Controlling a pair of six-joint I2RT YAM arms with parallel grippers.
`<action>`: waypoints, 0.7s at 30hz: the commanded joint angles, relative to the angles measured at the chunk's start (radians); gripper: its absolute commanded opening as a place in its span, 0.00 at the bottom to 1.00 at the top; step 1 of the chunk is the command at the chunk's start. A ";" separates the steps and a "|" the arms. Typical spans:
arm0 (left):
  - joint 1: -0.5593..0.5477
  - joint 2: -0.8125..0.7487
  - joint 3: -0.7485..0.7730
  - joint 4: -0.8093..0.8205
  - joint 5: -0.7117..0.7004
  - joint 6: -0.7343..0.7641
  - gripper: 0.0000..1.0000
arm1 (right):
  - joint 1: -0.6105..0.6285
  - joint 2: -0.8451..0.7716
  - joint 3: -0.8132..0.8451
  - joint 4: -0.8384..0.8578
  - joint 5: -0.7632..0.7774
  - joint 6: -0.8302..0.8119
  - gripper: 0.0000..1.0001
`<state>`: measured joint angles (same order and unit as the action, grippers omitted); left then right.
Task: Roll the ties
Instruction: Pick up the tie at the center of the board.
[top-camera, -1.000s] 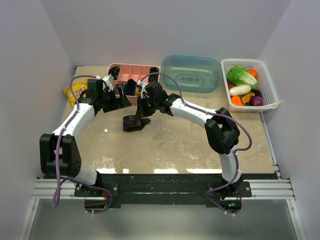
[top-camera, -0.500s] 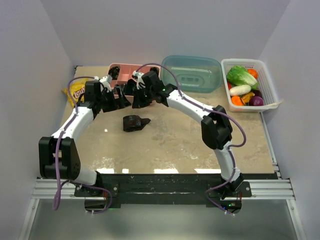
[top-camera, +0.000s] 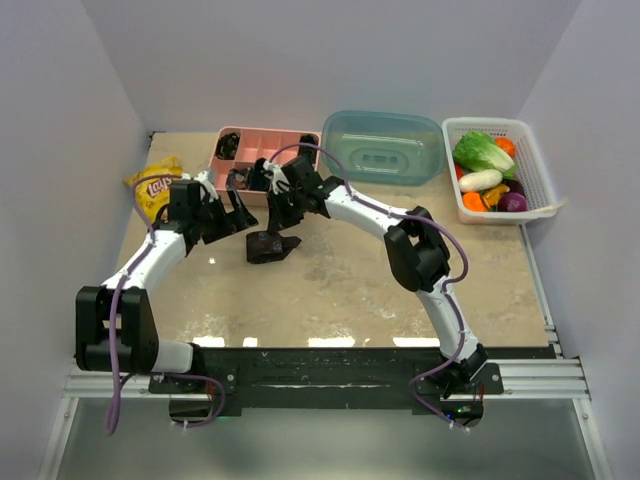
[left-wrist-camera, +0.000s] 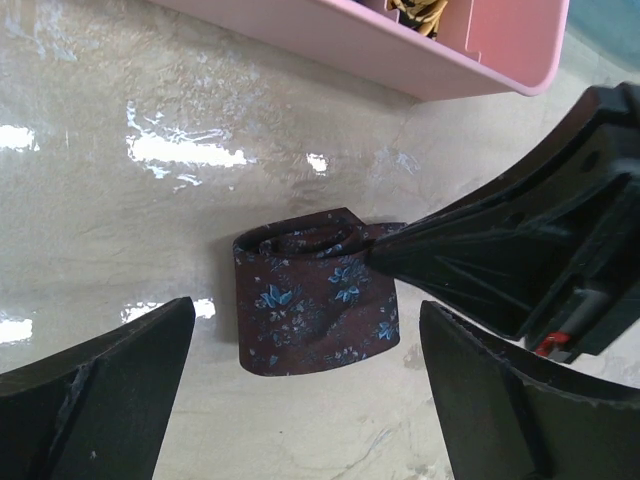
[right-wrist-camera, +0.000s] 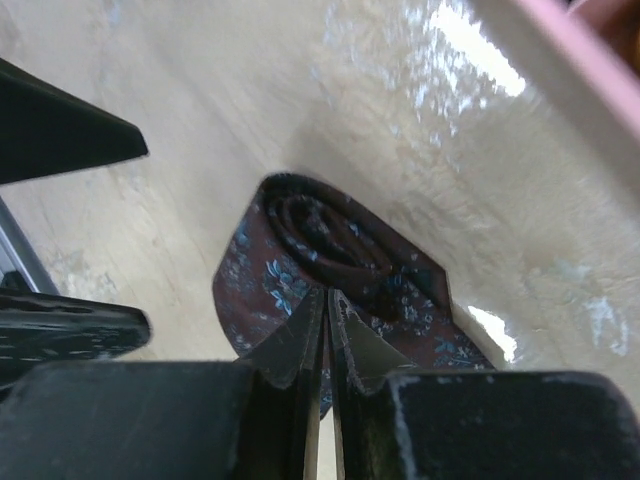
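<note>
Tie (top-camera: 268, 246) rolled, on the table (top-camera: 350, 290) left of its centre.
Top: near the pink tray (top-camera: 290, 140). Left wrist: left gripper (left-wrist-camera: 307, 320) gapes wide, empty, flanking it. Right wrist: right gripper (right-wrist-camera: 326, 305) almost closed at its edge; grip unclear.

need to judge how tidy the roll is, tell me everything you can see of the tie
The tie is dark maroon, woven-looking fabric with small blue flower motifs. It is rolled into a flattish coil, its spiral layers showing at one end. It lies on the beige table in front of the pink tray, apart from it. The shut right hand meets its edge with its tips; whether they pinch fabric is unclear. The open left hand points at it without touching.
</note>
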<state>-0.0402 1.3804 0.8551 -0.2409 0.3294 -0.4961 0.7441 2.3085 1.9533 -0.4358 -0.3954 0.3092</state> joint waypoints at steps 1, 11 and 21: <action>0.008 0.031 -0.030 0.087 0.054 -0.039 1.00 | 0.003 -0.069 -0.094 0.098 -0.063 0.040 0.09; 0.008 0.094 -0.065 0.118 0.066 -0.045 1.00 | 0.003 -0.104 -0.191 0.138 -0.022 0.044 0.09; 0.019 0.078 -0.181 0.220 0.103 -0.074 0.99 | 0.003 -0.196 -0.177 0.103 -0.003 0.033 0.10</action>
<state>-0.0391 1.4727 0.7330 -0.1284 0.3820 -0.5404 0.7441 2.2299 1.7683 -0.3328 -0.4095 0.3470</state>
